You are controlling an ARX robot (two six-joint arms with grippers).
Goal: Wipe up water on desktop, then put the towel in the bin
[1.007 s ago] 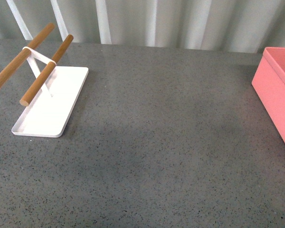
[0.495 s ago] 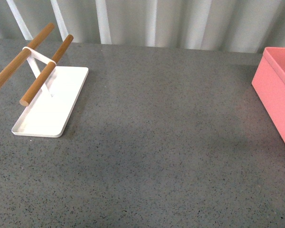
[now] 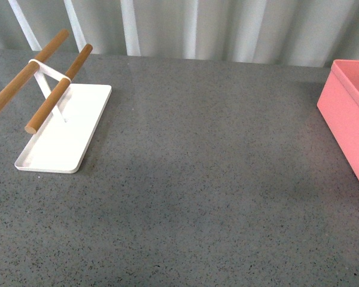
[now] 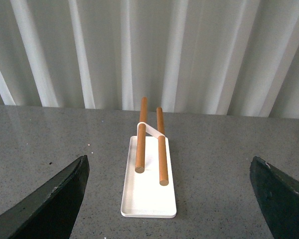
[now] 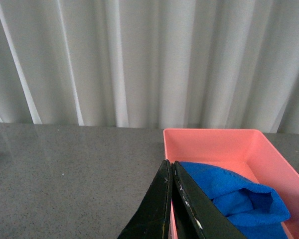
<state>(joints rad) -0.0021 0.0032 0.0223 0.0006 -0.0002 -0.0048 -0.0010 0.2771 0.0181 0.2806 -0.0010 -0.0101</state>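
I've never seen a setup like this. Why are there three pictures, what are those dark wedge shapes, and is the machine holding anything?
This is a robot with two arms, and each picture comes from a different camera on it at the same moment. The wide picture is taken from the robot's body, looking forward: it shows the grey speckled desktop, a white tray with two wooden bars on the left and the edge of a pink bin on the right. Neither arm appears there.

The other two cameras sit on the wrists. The dark wedges are the fingers of each end effector. The left end effector is open, its fingers spread wide and empty, facing the tray. The right end effector has its fingers pressed together, with nothing visible between them.

Behind it the blue towel lies bunched inside the bin, so nothing is being held.
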